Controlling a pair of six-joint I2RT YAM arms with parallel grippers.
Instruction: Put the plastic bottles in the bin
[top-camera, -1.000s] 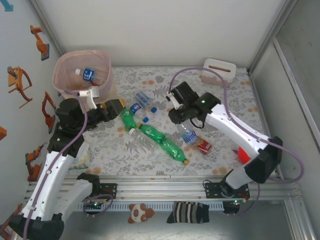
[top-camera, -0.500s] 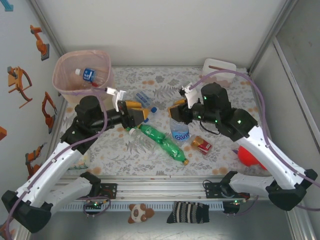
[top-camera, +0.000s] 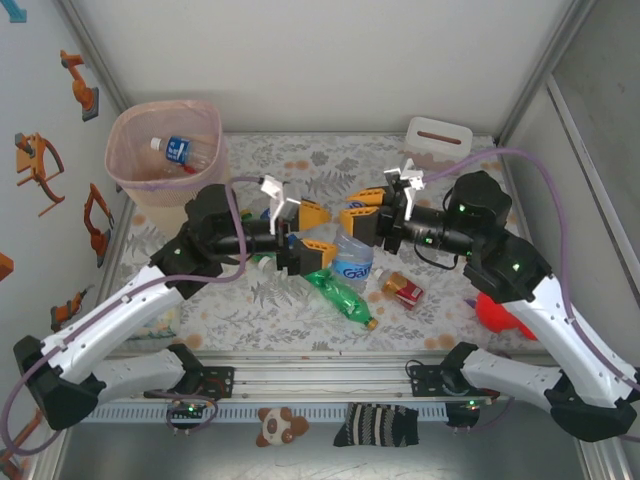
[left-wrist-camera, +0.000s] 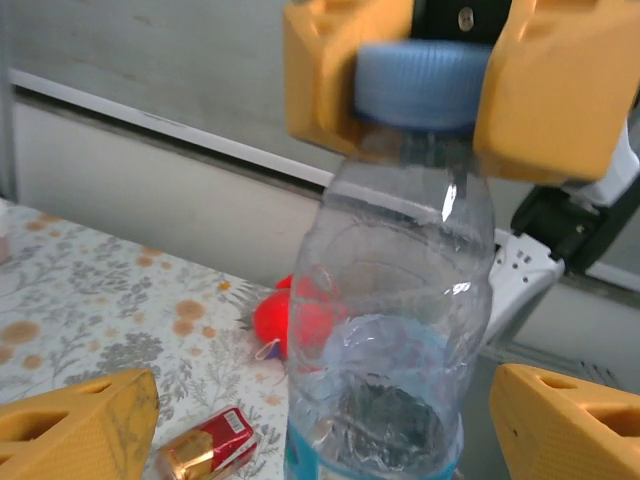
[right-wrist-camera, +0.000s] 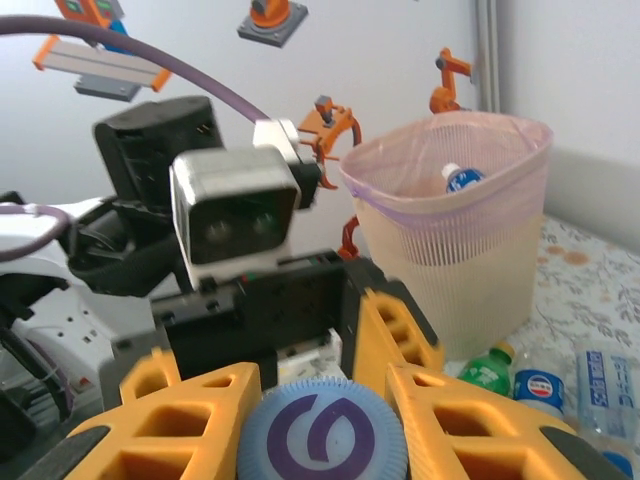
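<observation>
A clear bottle (top-camera: 351, 264) with a blue label hangs upright above the middle of the table. My right gripper (top-camera: 358, 220) is shut on its blue cap (right-wrist-camera: 325, 437), which also appears in the left wrist view (left-wrist-camera: 424, 85). My left gripper (top-camera: 318, 236) is open, and its fingers (left-wrist-camera: 75, 425) stand wide on either side of the bottle's body (left-wrist-camera: 390, 330) without touching it. A green bottle (top-camera: 340, 293) lies on the table below them. The beige bin (top-camera: 165, 150) with a pink liner stands at the back left, with one blue-labelled bottle (top-camera: 180, 150) inside.
A small red-labelled bottle (top-camera: 405, 290) lies right of the green bottle. A red object (top-camera: 495, 310) sits by the right arm. A white slotted box (top-camera: 438, 140) stands at the back right. More small bottles (right-wrist-camera: 540, 385) lie near the bin's foot (right-wrist-camera: 450, 230).
The left arm swung in toward the table's middle. The right gripper raised the clear bottle by its cap, and the left gripper came round the bottle's body from the left.
</observation>
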